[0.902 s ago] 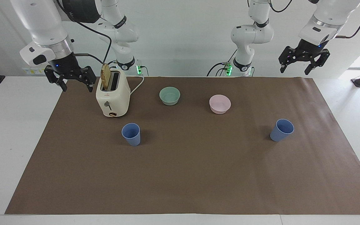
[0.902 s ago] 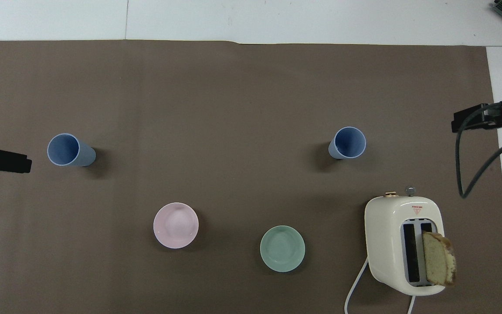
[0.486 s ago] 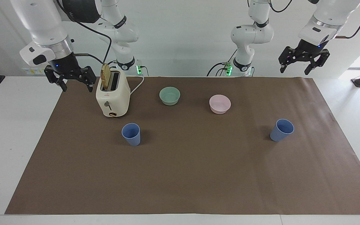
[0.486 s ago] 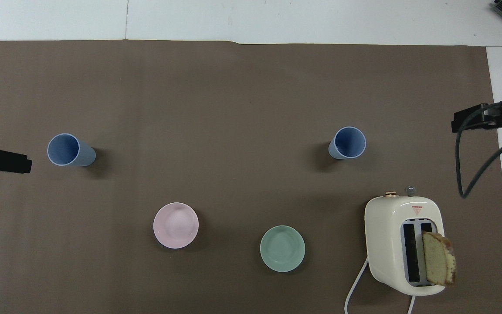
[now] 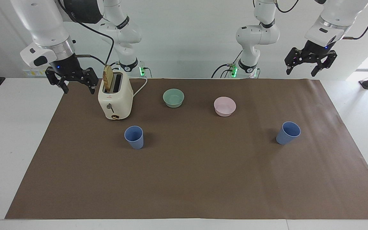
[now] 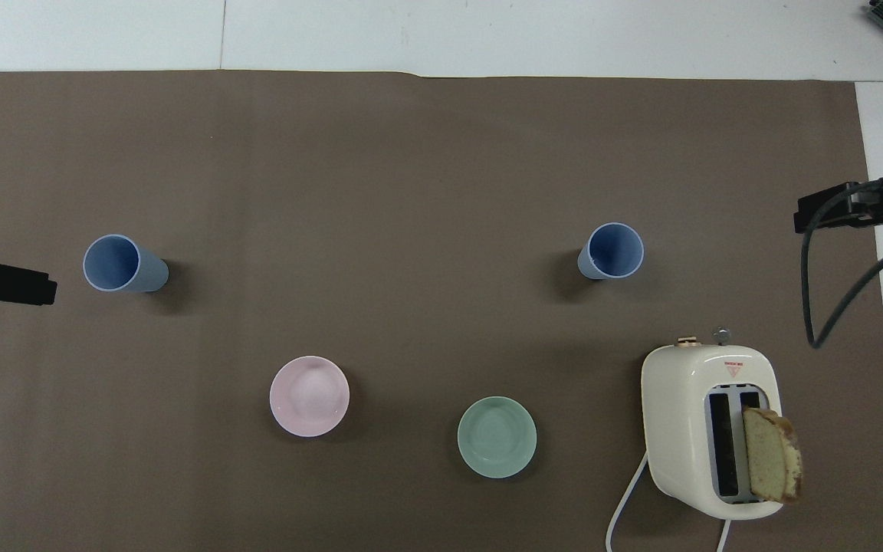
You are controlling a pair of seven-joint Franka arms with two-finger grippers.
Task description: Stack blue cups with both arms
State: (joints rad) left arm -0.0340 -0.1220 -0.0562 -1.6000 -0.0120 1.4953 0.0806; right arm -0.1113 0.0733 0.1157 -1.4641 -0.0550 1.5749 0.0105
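Observation:
Two blue cups stand upright and apart on the brown mat. One cup (image 5: 134, 137) is a little farther from the robots than the toaster, toward the right arm's end; it also shows in the overhead view (image 6: 612, 251). The other cup (image 5: 288, 133) stands toward the left arm's end and shows in the overhead view too (image 6: 121, 264). My right gripper (image 5: 79, 91) hangs open and empty in the air beside the toaster, over the mat's edge. My left gripper (image 5: 300, 73) hangs open and empty, high over the mat's edge at its own end.
A cream toaster (image 5: 115, 99) with a slice of bread (image 5: 108, 78) sticking up stands near the right arm. A green bowl (image 5: 173, 97) and a pink bowl (image 5: 224, 106) sit between the cups and the robots. The brown mat (image 5: 190, 179) covers the white table.

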